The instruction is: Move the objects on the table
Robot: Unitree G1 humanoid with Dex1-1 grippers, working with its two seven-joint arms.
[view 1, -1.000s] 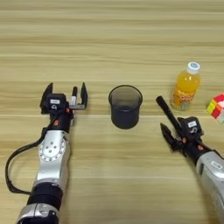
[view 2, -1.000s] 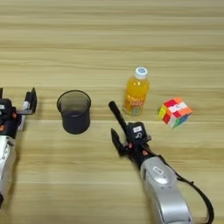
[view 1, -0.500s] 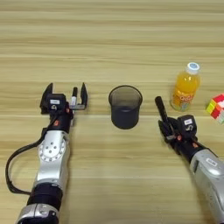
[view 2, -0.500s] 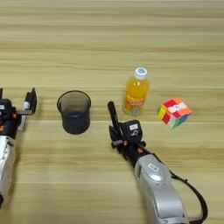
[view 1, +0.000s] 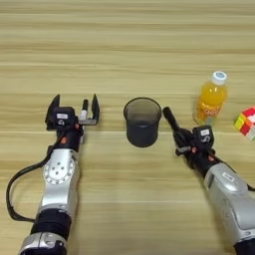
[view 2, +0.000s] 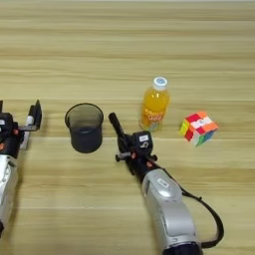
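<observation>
Stereo pair, head camera, looking down on the tabletop (view 1: 124, 45). The right gripper (view 2: 123, 140) has its fingers clenched on the black marker (view 2: 115, 126), which slants up and to the left, its free tip pointing toward the dark grey cup (view 2: 85, 127) and standing just beside its rim. The cup stands upright near the middle of the tabletop. The orange-juice bottle (view 2: 154, 104) stands upright to the right of the marker, and the multicoloured puzzle cube (view 2: 198, 127) lies further right, apart from the bottle. The left gripper (view 1: 73, 115) rests on the tabletop to the left of the cup, fingers spread; a white marker with black cap (view 1: 83, 112) lies between them, and whether they touch it cannot be told. Judged step: the black marker is in hand and being carried toward the cup. The next move likely calls for raising the marker tip above the rim and centring it over the opening before letting go; a low approach risks knocking the cup over.
</observation>
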